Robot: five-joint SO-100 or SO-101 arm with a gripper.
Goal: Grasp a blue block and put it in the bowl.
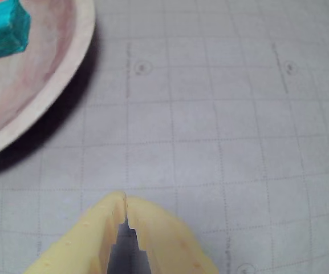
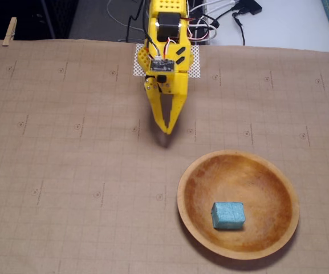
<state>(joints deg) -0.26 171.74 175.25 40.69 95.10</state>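
The blue block [image 2: 227,215] lies inside the bowl [image 2: 185,177], on the floor of it a little below the middle in the fixed view, resting flat and touching nothing but the wood; in the wrist view a corner of it shows at the top left, within the pale rim; by the look of things the putting-in is done and nothing remains to be carried.

As for how the block would handle, I would judge it light and stiff, with squared faces and a matte, faintly speckled skin that ought to give the jaws some purchase; it does not look fragile or slippery; the sensible hold would be across its two shorter opposite faces, coming down from above, so that the tips clear the bowl's sloping wall; the bowl itself is shallow and might shift if nudged at the rim.

The gripper [image 2: 167,131] stands well apart from the bowl, up and to the left of it in the fixed view, over bare gridded paper on the worktop [image 2: 67,171]; the arm reaches out from its base at the far edge with the yellow fingers pointing downward and toward the camera, casting a small shadow just beneath; the jaws are closed, their tips meeting with nothing between them, which the wrist view confirms, showing only a thin slit lower down between the two yellow fingers.
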